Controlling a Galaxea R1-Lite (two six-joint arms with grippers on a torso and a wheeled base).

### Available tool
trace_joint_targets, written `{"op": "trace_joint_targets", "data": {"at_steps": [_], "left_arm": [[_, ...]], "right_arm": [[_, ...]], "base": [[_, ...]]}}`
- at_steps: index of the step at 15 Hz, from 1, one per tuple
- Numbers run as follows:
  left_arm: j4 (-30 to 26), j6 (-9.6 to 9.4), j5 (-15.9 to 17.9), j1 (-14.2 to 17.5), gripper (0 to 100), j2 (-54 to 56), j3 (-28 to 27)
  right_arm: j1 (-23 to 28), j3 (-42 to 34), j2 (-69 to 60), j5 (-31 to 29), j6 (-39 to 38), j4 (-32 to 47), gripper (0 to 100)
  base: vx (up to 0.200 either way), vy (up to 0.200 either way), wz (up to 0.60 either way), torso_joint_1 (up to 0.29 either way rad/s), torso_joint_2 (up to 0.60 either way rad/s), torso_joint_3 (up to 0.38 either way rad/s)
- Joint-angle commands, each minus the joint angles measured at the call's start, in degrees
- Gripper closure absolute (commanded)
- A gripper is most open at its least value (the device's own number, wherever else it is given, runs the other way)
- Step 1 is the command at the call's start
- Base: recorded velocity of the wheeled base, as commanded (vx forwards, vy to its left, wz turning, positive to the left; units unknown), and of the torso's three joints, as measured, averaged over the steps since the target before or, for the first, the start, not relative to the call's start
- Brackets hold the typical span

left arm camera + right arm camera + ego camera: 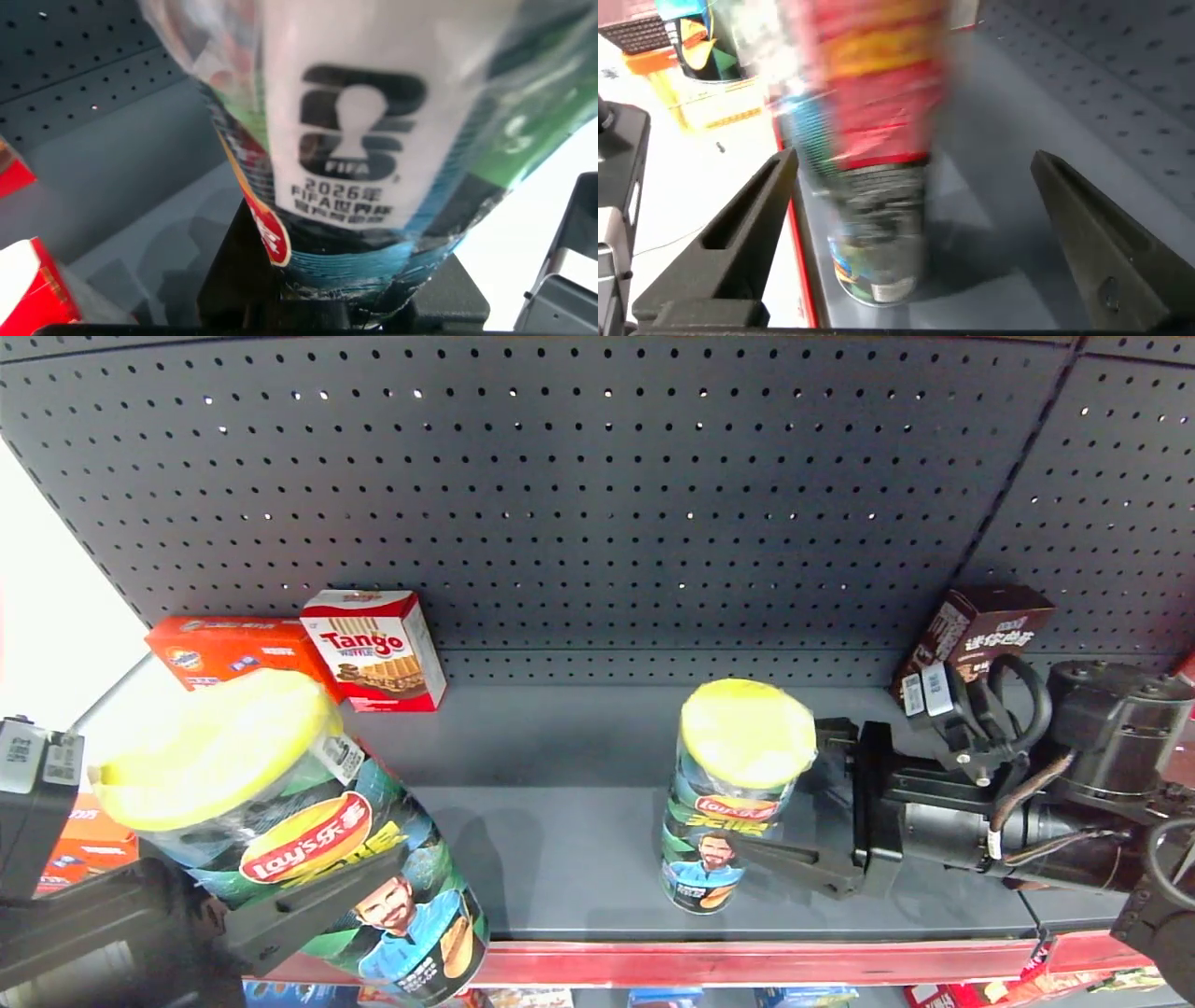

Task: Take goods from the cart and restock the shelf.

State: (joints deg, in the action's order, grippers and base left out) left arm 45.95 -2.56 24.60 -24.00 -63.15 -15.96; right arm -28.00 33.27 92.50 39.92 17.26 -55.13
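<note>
The shelf (560,821) carries a standing can (728,803) near its front lip, and that can is the mark for everything else. Well to its left and out in front of it, a second, tilted can (308,840) is clamped in the left tool (308,887).

The right tool (915,173) comes in from the standing can's right. Its jaws are spread wide on either side of the can, apparently touching neither side.

The step looks like setting this can free. The right tool should back straight out to the right with the jaws kept wide, since a brush this close to the lip could tip the can off.

The held can then wants levelling and a spot left of the standing can, short of the wafer box (378,649) and the orange box (233,649). A brown box (976,625) sits behind to the right.
</note>
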Motion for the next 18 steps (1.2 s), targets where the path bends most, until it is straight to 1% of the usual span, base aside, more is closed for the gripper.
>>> {"op": "trace_joint_targets", "data": {"at_steps": [1, 2, 4, 8, 11, 12, 13, 14, 15, 16, 17, 18], "left_arm": [[0.0, 0.01, 0.0, 0.1, 100, 0.8, 0.0], [0.0, 0.01, 0.0, 0.2, 100, 1.2, 0.1], [-0.1, 0.01, 0.0, 0.1, 100, 1.4, 0.2], [0.0, 0.01, 0.0, 0.1, 100, 1.4, -0.1], [0.0, 0.01, 0.0, 0.1, 100, 1.4, -0.4], [0.0, 0.01, 0.0, 0.1, 100, 1.4, -0.5], [0.0, 0.01, 0.0, 0.1, 100, 1.4, -0.6], [0.0, 0.01, 0.0, 0.0, 100, 1.7, -0.4], [0.0, 0.01, 0.0, 0.0, 100, 1.9, -0.3], [0.0, 0.01, 0.0, 0.0, 100, 2.0, -0.3], [0.0, 0.01, 0.0, -0.1, 100, 2.0, -0.5], [0.0, 0.01, 0.0, 0.0, 100, 2.0, -0.6]], "right_arm": [[1.8, -1.0, -4.8, 0.0, 0.0, 0.6, 0], [2.5, -1.7, -6.7, -0.1, -0.1, 0.7, 0], [3.2, -3.6, -11.6, -2.5, -2.7, 1.2, 0], [3.3, -5.9, -21.5, -10.0, -4.0, 4.1, 0], [3.3, -5.9, -32.8, -19.5, -4.2, 13.3, 0], [3.3, -6.0, -34.7, -20.9, -4.2, 15.0, 0], [3.3, -6.2, -40.5, -27.0, -5.0, 20.6, 0], [3.2, -6.4, -44.3, -31.9, -5.0, 24.3, 0], [3.2, -6.5, -46.5, -34.5, -5.0, 26.4, 0], [3.3, -7.6, -51.8, -40.2, -5.1, 32.4, 0], [3.2, -8.7, -55.4, -43.4, -6.1, 36.9, 0], [3.2, -10.5, -58.0, -45.0, -6.3, 39.3, 0]], "base": [[0.000, 0.000, 0.00, 0.000, 0.00, 0.000], [0.000, 0.000, 0.00, 0.000, 0.00, 0.000], [0.000, 0.000, 0.00, 0.000, 0.00, 0.000], [0.000, 0.000, 0.00, 0.000, 0.00, 0.000], [0.000, 0.000, 0.00, 0.000, 0.00, 0.000], [0.000, 0.000, 0.00, 0.000, 0.00, 0.000], [0.000, 0.000, 0.00, 0.000, 0.00, 0.000], [0.000, 0.000, 0.00, 0.000, 0.00, 0.000], [0.000, 0.000, 0.00, 0.000, 0.00, 0.000], [0.000, 0.000, 0.00, 0.000, 0.00, 0.000], [0.000, 0.000, 0.00, 0.000, 0.00, 0.000], [0.000, 0.000, 0.00, 0.000, 0.00, 0.000]]}}
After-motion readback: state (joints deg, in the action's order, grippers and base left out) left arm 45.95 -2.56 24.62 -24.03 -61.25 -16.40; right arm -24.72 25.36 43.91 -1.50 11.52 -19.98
